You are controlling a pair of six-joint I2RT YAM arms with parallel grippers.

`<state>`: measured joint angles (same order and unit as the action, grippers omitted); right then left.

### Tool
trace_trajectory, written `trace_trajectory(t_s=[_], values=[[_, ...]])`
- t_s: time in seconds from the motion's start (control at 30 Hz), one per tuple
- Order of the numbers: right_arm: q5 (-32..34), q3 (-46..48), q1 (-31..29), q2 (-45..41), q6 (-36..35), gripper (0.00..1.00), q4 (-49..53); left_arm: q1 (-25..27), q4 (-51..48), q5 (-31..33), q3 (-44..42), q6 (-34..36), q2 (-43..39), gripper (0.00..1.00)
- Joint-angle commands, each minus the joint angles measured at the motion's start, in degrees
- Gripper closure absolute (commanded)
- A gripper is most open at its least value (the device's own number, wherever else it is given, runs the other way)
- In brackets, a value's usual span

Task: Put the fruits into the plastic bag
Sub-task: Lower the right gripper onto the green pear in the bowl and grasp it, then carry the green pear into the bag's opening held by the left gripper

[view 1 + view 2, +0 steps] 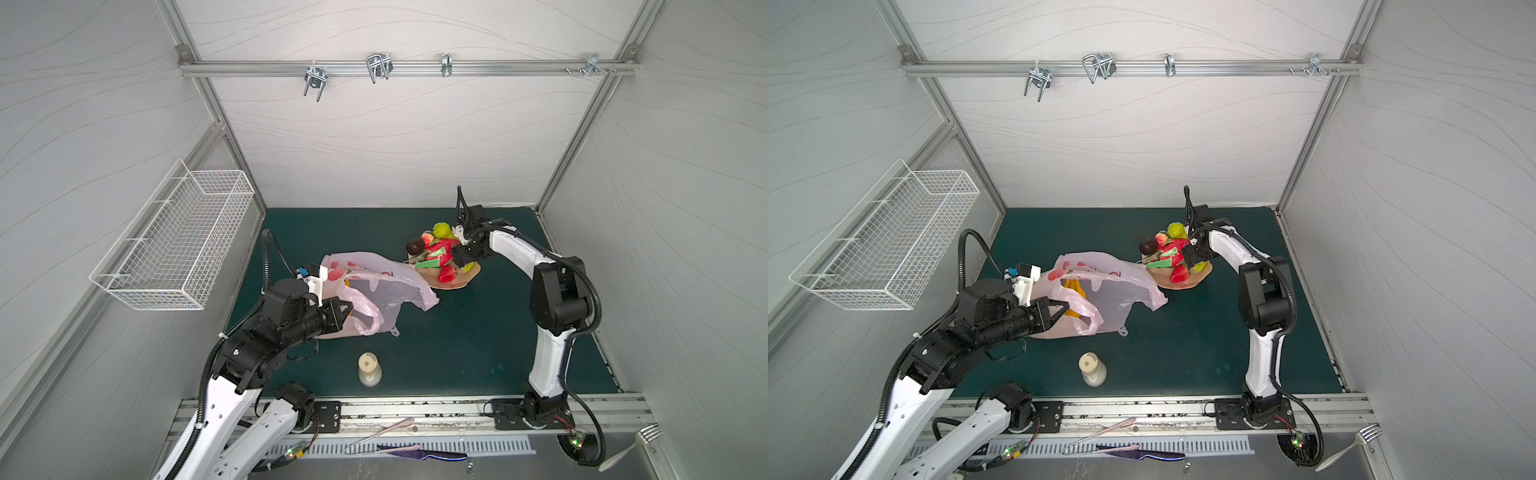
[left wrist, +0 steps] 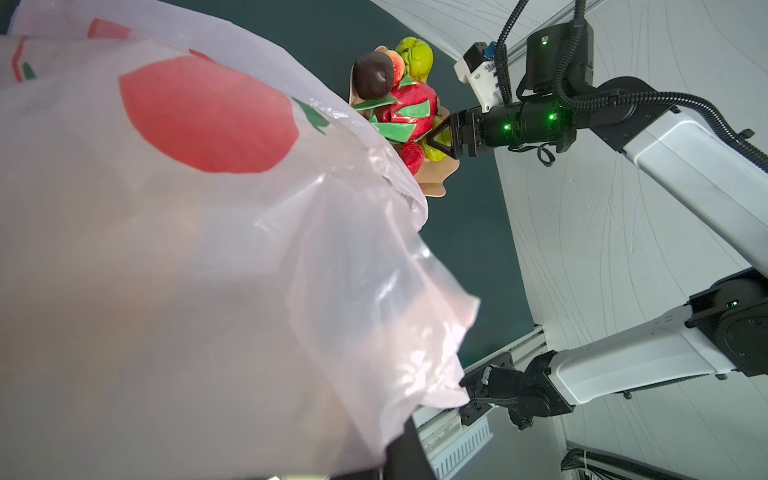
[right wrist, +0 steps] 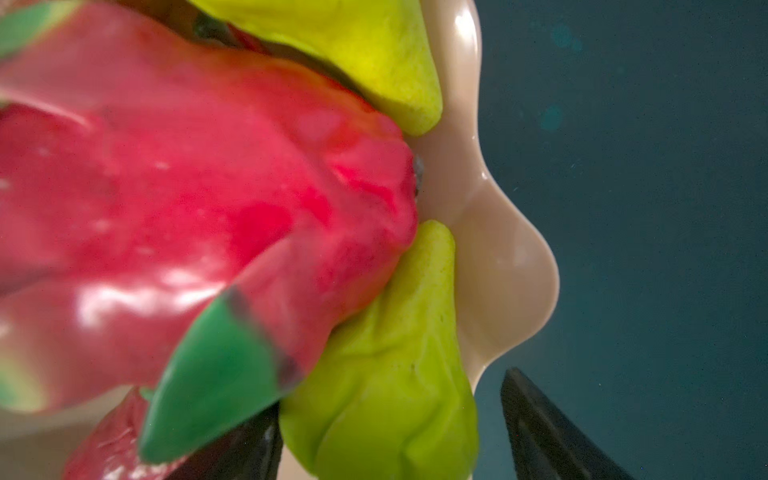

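**Right claw** (image 3: 390, 390): jaws spread, set down into the heap of fruits (image 1: 438, 253). A green pear (image 3: 395, 424) lies between the two fingers. One finger (image 3: 253, 444) stands just beside it, and contact cannot be confirmed. The other finger (image 3: 540, 428) stands clear of the pear, beyond the dish rim and over bare bench. The pear is not pinched.

**Around that claw:** the pear rests against a red-and-green fruit (image 3: 187, 208) and against the inner wall of the peach scalloped dish (image 1: 457, 283). Also in the heap are a dark plum (image 1: 414, 247), a strawberry (image 1: 446, 274) and a second pear (image 1: 441, 230) at the far side. The dish sits toward the back of the bench (image 1: 457, 353), right of centre.

**Left claw** (image 1: 1064, 308): pressed together on the rim of the plastic bag (image 1: 1121, 299), next to a loop handle, and holding that edge up.

**Around that claw:** the bag lies left of the dish with its mouth gaping, and its far corner reaches the dish's edge. Yellow bananas (image 1: 1073, 289) are inside it.

**Further out:** a cream bottle (image 1: 369, 368) stands upright in front of the bag, apart from it.
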<state>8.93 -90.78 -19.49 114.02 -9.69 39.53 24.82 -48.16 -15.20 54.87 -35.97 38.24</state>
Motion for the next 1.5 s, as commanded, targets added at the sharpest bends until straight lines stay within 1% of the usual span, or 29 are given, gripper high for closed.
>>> trace_trajectory(t_s=[0.0, 0.17, 0.4, 0.6, 0.7, 0.73, 1.03, 1.1, 1.27, 1.37, 1.47], values=[[-0.06, -1.15, -0.17, 1.37, -1.12, 0.22, 0.57, 0.04, 0.92, 0.59, 3.05, 0.72, 0.34, 1.0], [0.26, -1.12, -0.18, 1.78, -0.86, 0.25, 0.72, 0.05, 0.81, 0.61, 3.04, 0.72, 0.37, 1.0], [1.33, -0.04, -0.55, 1.82, -0.81, 0.34, 0.4, 0.04, 0.93, 0.35, 3.05, 0.72, 0.44, 1.0], [1.8, 0.17, -0.65, 0.59, -0.19, 0.44, 0.73, 0.05, 0.95, 0.44, 2.94, 0.72, 0.42, 1.0], [2.38, 0.03, -0.72, -1.21, -0.15, 0.46, 1.16, 0.05, 1.06, 0.44, 2.86, 0.72, 0.43, 1.0], [2.38, 0.08, -0.64, -2.07, 1.65, 0.46, 1.32, 0.05, 1.02, 0.42, 2.88, 0.72, 0.4, 1.0], [1.67, -0.68, -0.27, -10.52, 5.55, 0.48, 4.29, 0.03, 1.23, 0.08, 2.35, 0.72, 0.2, 1.0], [-0.26, -1.53, 0.06, -12.37, 7.04, 0.48, 5.13, 0.03, 1.23, 0.0, 2.27, 0.72, 0.12, 1.0], [-9.04, -1.85, 2.15, -17.4, 12.95, 0.49, 5.66, 0.04, 1.36, -0.35, 2.17, 0.72, 0.0, 1.0], [-11.03, -1.21, 2.43, -19.21, 15.07, 0.49, 5.88, 0.05, 1.49, -0.52, 2.18, 0.77, 0.09, 1.0], [-15.16, -0.81, 2.43, -20.49, 17.0, 0.49, 6.25, 0.04, 1.54, -0.61, 2.17, 0.69, 0.11, 1.0]])
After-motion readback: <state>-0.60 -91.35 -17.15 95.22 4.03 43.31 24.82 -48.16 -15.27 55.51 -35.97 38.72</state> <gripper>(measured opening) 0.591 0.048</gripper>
